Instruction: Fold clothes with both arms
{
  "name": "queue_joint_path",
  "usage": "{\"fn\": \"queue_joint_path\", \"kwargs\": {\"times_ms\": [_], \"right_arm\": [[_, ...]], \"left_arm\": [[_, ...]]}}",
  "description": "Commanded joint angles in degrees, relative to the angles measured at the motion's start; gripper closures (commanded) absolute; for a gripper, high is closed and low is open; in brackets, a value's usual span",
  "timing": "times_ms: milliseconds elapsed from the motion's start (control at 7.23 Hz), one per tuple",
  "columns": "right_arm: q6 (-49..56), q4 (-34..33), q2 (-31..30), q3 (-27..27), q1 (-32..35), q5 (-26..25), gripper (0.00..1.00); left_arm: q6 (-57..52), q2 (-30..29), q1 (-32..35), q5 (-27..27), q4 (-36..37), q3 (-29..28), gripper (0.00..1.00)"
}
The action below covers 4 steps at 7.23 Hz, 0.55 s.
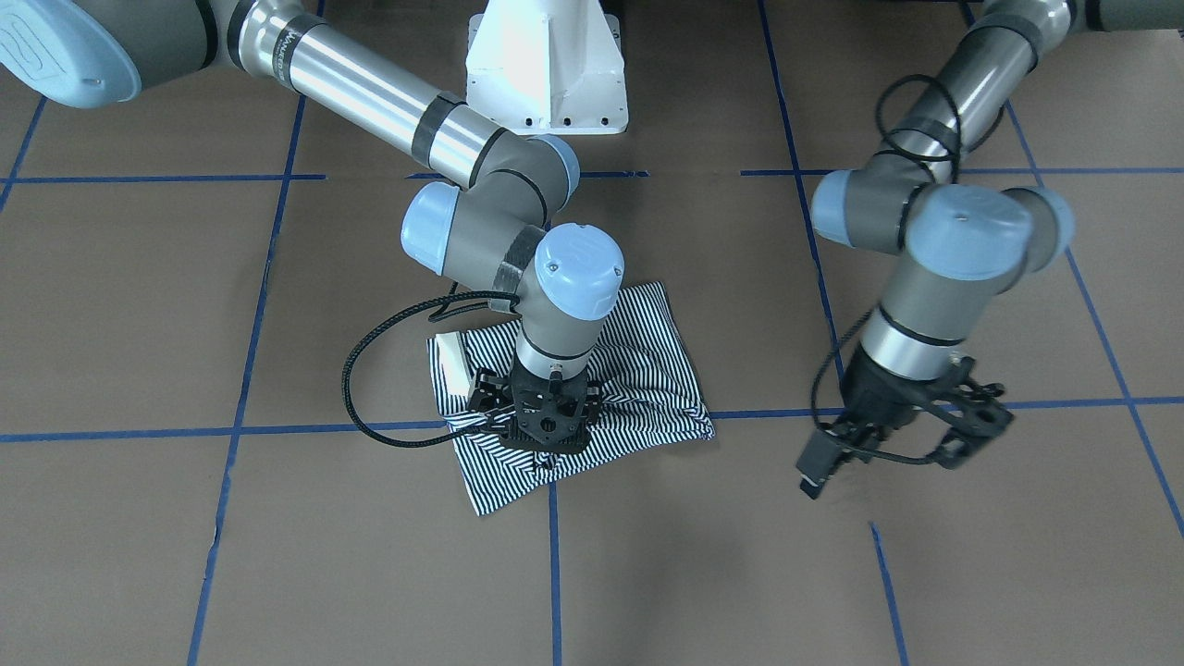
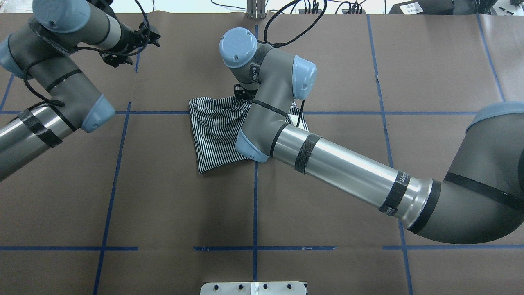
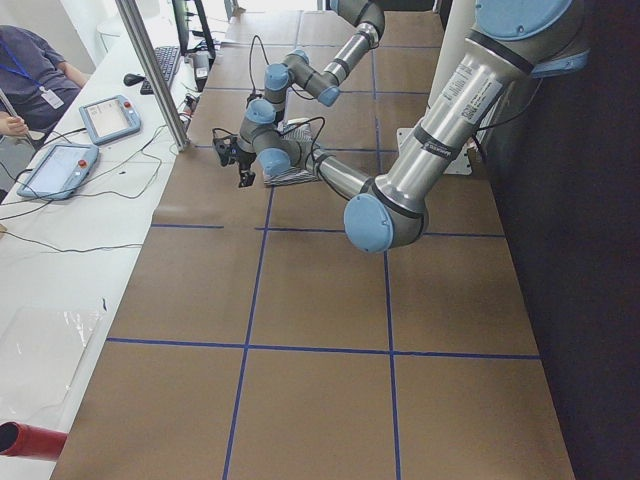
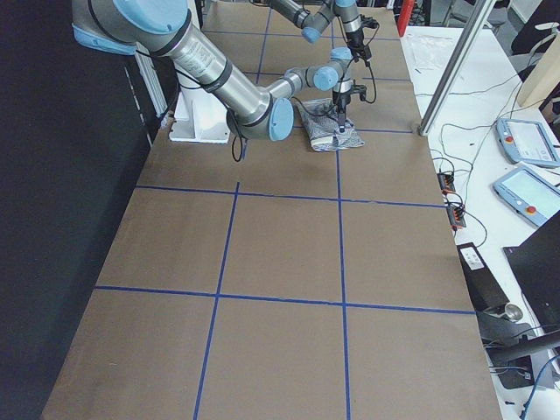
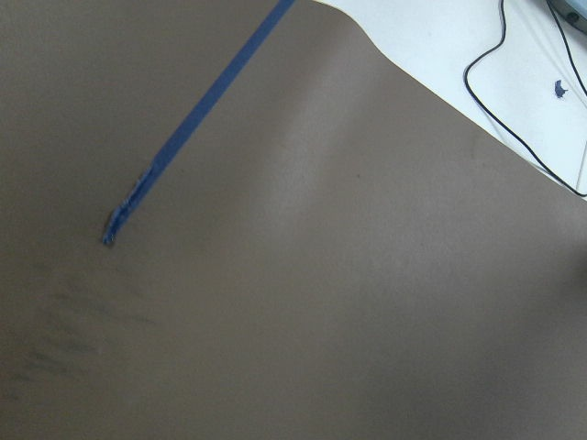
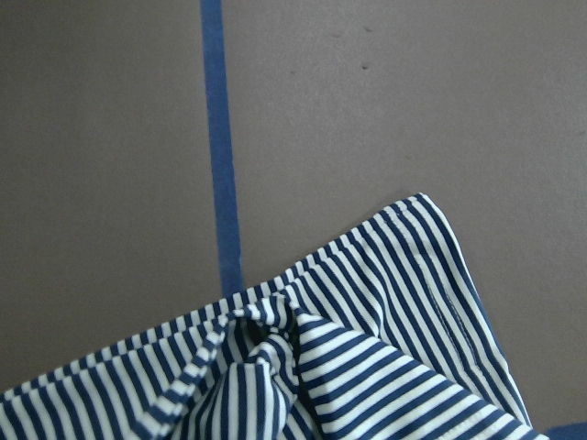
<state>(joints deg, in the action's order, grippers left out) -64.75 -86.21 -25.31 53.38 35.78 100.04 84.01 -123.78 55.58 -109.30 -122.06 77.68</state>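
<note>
Seen from the front: polo shirt point(image 1: 638, 370) lay bunched and partly folded near the table's point(image 1: 185, 555) middle, cream collar point(image 1: 451, 359) at its left; right gripper point(image 1: 541, 427) pressed down on its near edge, its fingers open. Left gripper point(image 1: 902, 444) hung well right, fingers released, holding nothing. From the right wrist: striped cloth point(image 6: 367, 367) puckered into folds. Judged light, limp, slippery; best taken at hem corners.

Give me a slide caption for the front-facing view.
Right hand presses down on the bunched striped polo shirt while the left hand hovers off the cloth over the brown table.
</note>
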Motion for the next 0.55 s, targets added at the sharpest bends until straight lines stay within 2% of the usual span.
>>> {"fn": "queue_joint_path", "kwargs": {"times_ms": [0, 415], "right_arm": [[2.34, -0.71, 0.09, 0.23, 0.17, -0.02, 0.00], [7.43, -5.43, 0.09, 2.59, 1.66, 0.07, 0.00]], "left_arm": [[-7.80, 2.31, 5.14, -2.58, 0.07, -0.07, 0.00], [-7.81, 2.49, 5.15, -2.49, -0.02, -0.07, 0.00]]}}
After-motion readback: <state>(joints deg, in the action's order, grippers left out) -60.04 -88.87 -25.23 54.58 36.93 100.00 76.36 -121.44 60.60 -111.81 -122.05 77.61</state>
